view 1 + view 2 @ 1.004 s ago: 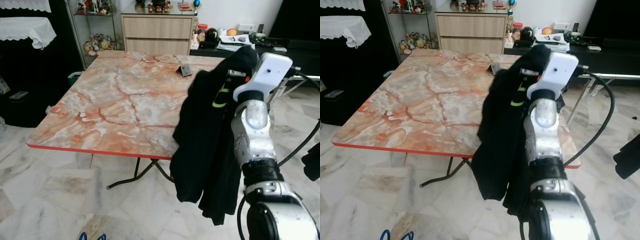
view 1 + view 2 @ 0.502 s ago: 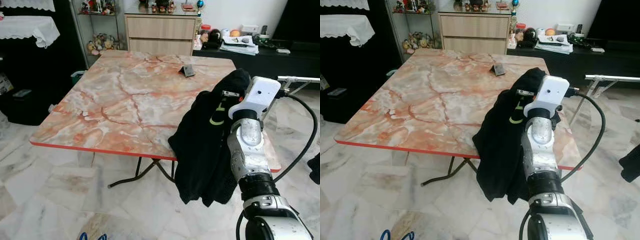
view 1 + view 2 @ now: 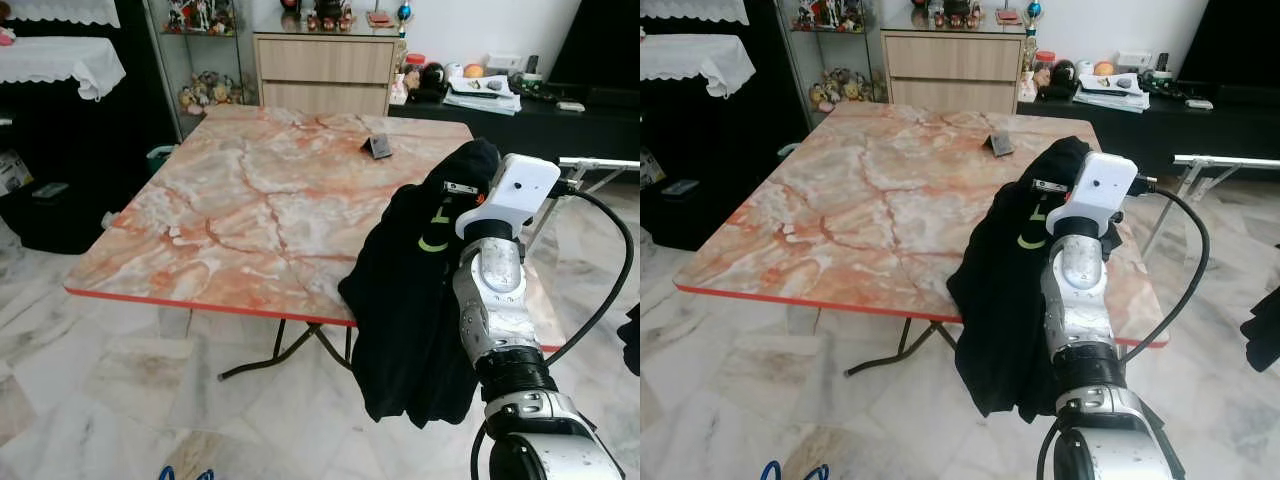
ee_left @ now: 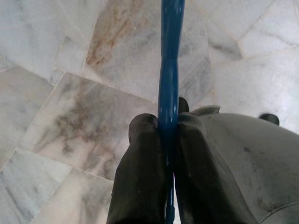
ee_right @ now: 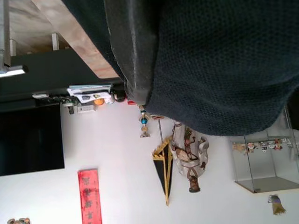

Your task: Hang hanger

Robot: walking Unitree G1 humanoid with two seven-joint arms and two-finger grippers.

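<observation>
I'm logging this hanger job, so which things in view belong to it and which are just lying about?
Job:
- blue plastic hanger, clamped in the left gripper
- black knitted garment, draped over the right gripper

Lying about:
- small dark object on the marble-patterned table
- wooden drawer cabinet

Before me: one marble-patterned orange surface (image 3: 250,210) with red edge, on black folding legs over the pale marble floor (image 3: 90,390), bearing a small dark object (image 3: 380,147) near its far side.
</observation>
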